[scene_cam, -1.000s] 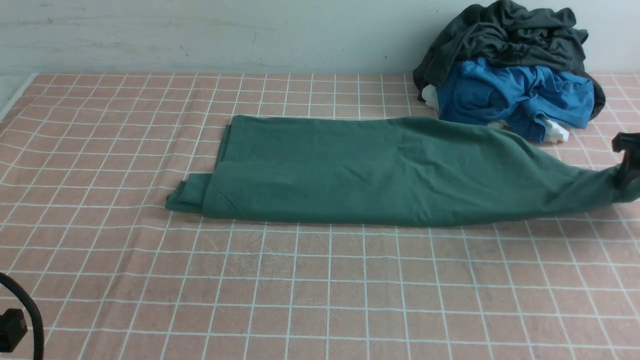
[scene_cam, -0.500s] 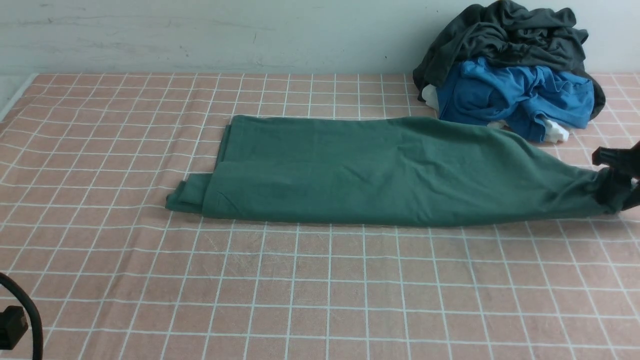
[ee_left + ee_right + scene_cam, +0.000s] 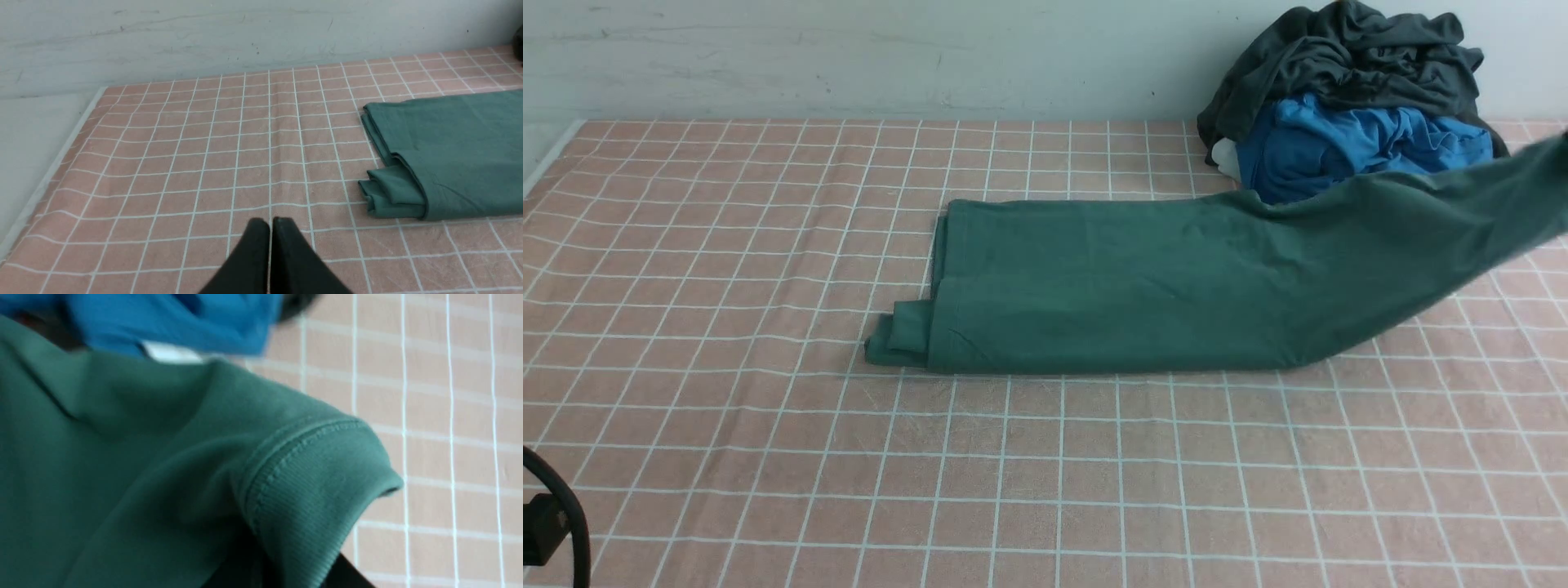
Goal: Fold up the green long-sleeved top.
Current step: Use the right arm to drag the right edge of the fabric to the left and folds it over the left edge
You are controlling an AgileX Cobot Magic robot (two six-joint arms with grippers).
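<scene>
The green long-sleeved top, folded into a long band, lies across the middle of the checked table. Its left end rests flat, in stacked layers. Its right end hangs lifted off the table and runs out of the front view's right edge. In the right wrist view a ribbed hem drapes over my right gripper, which is shut on the cloth; both dark fingers show, one on each side of it. My left gripper hovers shut and empty over bare table, well left of the top's left end.
A pile of clothes sits at the back right against the wall, a dark grey garment on top of a bright blue one. The lifted green cloth passes just in front of it. The table's left edge runs along the far left.
The right gripper closed on the top's right end, lifted it and left the front view. The whole top slid to the right. The left gripper stayed shut.
</scene>
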